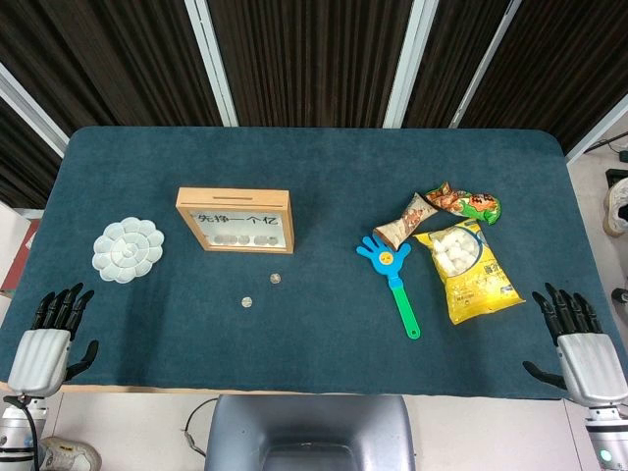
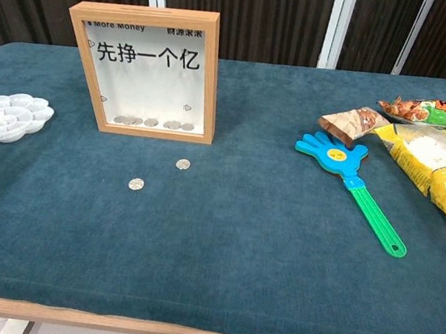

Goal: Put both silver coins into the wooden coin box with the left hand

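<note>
Tabletop (image 1: 324,177), dark teal cloth with a wooden front edge.

Coin box (image 1: 235,220), wooden frame with a clear front: upright, left of centre, several coins lying along its bottom.

Two silver coins, flat on the cloth just in front of the box, apart from each other: far coin (image 1: 275,279) to the right, near coin (image 1: 246,302) to the left.

White flower-shaped palette (image 1: 128,249): left of the box, well apart from it.

Blue hand clapper (image 1: 392,277) with green handle: right of centre.

Three snack bags at the right: a yellow one (image 1: 465,270), a brown one (image 1: 405,221), an orange-green one (image 1: 463,203).

Left hand (image 1: 47,343): near left corner, fingers apart, holding nothing, well apart from the coins.

Right hand (image 1: 581,351): near right corner, fingers apart, holding nothing.
</note>
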Available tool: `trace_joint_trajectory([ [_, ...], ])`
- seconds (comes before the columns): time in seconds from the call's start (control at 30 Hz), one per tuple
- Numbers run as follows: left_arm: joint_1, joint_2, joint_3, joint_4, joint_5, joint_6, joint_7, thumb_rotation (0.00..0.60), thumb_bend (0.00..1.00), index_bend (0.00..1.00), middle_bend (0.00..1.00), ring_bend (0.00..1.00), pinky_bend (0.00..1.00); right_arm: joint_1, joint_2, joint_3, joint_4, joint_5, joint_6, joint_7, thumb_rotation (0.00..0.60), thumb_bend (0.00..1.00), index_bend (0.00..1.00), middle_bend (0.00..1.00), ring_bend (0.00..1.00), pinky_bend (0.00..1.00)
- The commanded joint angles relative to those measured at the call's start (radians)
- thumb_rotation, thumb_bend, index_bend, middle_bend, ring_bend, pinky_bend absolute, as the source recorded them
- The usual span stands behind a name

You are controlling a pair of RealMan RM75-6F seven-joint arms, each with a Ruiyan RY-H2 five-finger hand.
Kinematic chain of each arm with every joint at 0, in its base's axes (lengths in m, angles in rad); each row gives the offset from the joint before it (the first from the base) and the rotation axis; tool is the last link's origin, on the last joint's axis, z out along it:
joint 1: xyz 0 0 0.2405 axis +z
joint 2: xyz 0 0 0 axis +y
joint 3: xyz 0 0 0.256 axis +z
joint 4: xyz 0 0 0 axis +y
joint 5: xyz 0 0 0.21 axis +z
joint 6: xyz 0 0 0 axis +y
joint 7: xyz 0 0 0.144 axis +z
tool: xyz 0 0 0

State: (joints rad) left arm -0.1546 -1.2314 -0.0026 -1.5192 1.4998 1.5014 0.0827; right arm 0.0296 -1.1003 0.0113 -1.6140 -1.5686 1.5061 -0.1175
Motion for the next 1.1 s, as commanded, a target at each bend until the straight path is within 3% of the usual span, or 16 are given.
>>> trace_joint_trajectory([
  [0.03, 0.002, -0.001, 0.002, 0.0, 0.01, 0.001, 0.001, 0.6, 0.39, 0.07, 0.0, 0.0, 0.0, 0.002, -0.001, 0.0, -0.003, 0.002, -0.003, -0.001, 0.6, 0.04, 0.0, 0.0, 0.0, 0.0],
  [0.17, -0.013, -0.02, 0.016, 0.003, 0.043, -0.029, -0.025, 0.6, 0.39, 0.07, 0.01, 0.0, 0.0, 0.002, -0.001, 0.0, -0.006, -0.001, -0.002, 0.0, 0.6, 0.04, 0.0, 0.0, 0.0, 0.0],
  [0.2, -0.017, -0.036, 0.013, 0.009, 0.054, -0.026, -0.036, 0.6, 0.39, 0.07, 0.05, 0.01, 0.04, 0.002, -0.002, 0.002, -0.006, -0.002, 0.001, 0.002, 0.6, 0.04, 0.0, 0.0, 0.0, 0.0],
  [0.27, -0.03, -0.104, -0.004, 0.043, 0.085, -0.003, -0.062, 0.6, 0.39, 0.1, 0.25, 0.15, 0.29, 0.002, -0.004, 0.001, 0.0, -0.001, -0.001, -0.001, 0.6, 0.04, 0.0, 0.0, 0.0, 0.0],
  [0.33, -0.052, -0.186, -0.02, 0.082, 0.104, -0.003, -0.083, 0.6, 0.39, 0.16, 0.62, 0.5, 0.68, 0.005, -0.002, 0.002, -0.003, 0.005, -0.009, 0.006, 0.6, 0.04, 0.0, 0.0, 0.0, 0.0],
  [0.4, -0.078, -0.244, -0.028, 0.093, 0.102, -0.037, -0.107, 0.6, 0.4, 0.24, 0.88, 0.76, 0.92, 0.007, -0.001, 0.005, -0.004, 0.005, -0.01, 0.008, 0.6, 0.04, 0.0, 0.0, 0.0, 0.0],
  [0.43, -0.092, -0.268, -0.032, 0.098, 0.1, -0.058, -0.113, 0.6, 0.4, 0.29, 0.95, 0.83, 0.97, 0.008, 0.0, 0.005, -0.006, 0.003, -0.009, 0.011, 0.6, 0.04, 0.0, 0.0, 0.0, 0.0],
  [0.53, -0.139, -0.338, -0.051, 0.118, 0.076, -0.133, -0.057, 0.6, 0.42, 0.35, 1.0, 0.94, 1.0, 0.008, 0.003, 0.002, -0.004, -0.006, -0.005, 0.021, 0.6, 0.04, 0.0, 0.0, 0.0, 0.0],
  [0.63, -0.175, -0.416, -0.081, 0.143, 0.045, -0.176, 0.041, 0.6, 0.42, 0.39, 1.0, 0.99, 1.0, 0.006, 0.011, 0.003, -0.004, -0.008, 0.002, 0.042, 0.6, 0.04, 0.0, 0.0, 0.0, 0.0],
  [0.87, -0.246, -0.569, -0.142, 0.216, -0.086, -0.29, 0.258, 0.6, 0.42, 0.44, 1.0, 1.0, 1.0, -0.002, 0.034, 0.007, 0.003, -0.007, 0.02, 0.105, 0.6, 0.04, 0.0, 0.0, 0.0, 0.0],
  [1.1, -0.31, -0.693, -0.189, 0.366, -0.147, -0.328, 0.341, 0.6, 0.42, 0.42, 1.0, 1.0, 1.0, -0.018, 0.058, 0.017, 0.013, 0.002, 0.052, 0.175, 0.6, 0.04, 0.0, 0.0, 0.0, 0.0],
])
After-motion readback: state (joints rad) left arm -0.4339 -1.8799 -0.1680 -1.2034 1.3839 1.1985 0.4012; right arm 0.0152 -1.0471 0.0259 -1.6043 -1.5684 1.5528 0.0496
